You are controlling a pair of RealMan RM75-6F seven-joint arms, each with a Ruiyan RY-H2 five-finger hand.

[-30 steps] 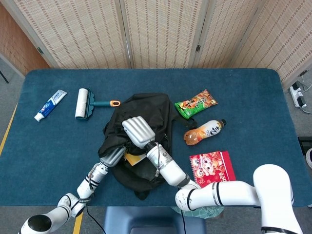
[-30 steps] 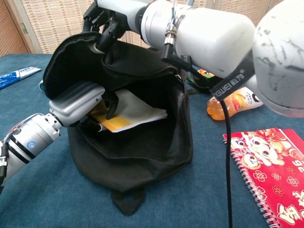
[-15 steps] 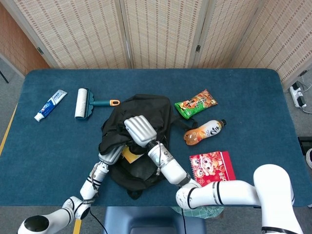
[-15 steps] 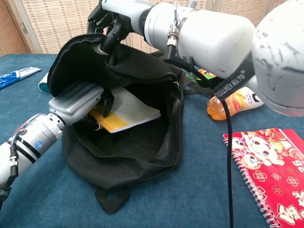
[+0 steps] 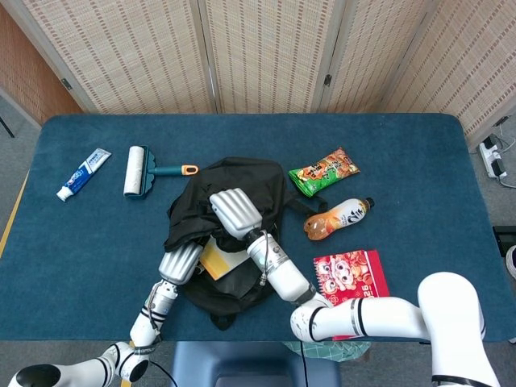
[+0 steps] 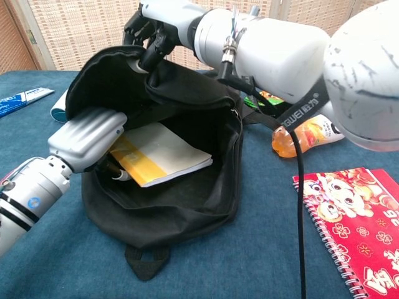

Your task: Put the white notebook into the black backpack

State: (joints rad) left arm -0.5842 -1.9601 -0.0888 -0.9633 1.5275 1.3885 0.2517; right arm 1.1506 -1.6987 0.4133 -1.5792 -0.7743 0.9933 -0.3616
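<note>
From above, the black backpack (image 5: pixel 230 230) lies open in the middle of the blue desk (image 5: pixel 419 161), and only a yellow-edged sliver of the white notebook (image 5: pixel 216 260) peeks out beside the arms. The chest camera looks straight into the bag's mouth: the notebook (image 6: pixel 163 154) lies flat inside the main compartment, white cover up with a yellow band along its spine. The right hand (image 6: pixel 149 28) pinches the upper flap of the backpack (image 6: pixel 187 193) and holds it raised, fingers curled onto the fabric. The left hand (image 6: pixel 87 136) sits at the bag's left rim just over the notebook's corner, fingers spread wide, holding nothing. Only the overhead view shows the toothpaste tube (image 5: pixel 83 173), the lint roller (image 5: pixel 139 171) and the green snack packet (image 5: pixel 324 170) in full; both views catch the orange drink bottle (image 5: pixel 339 218) and the red spiral notebook (image 5: pixel 351 276).
</note>
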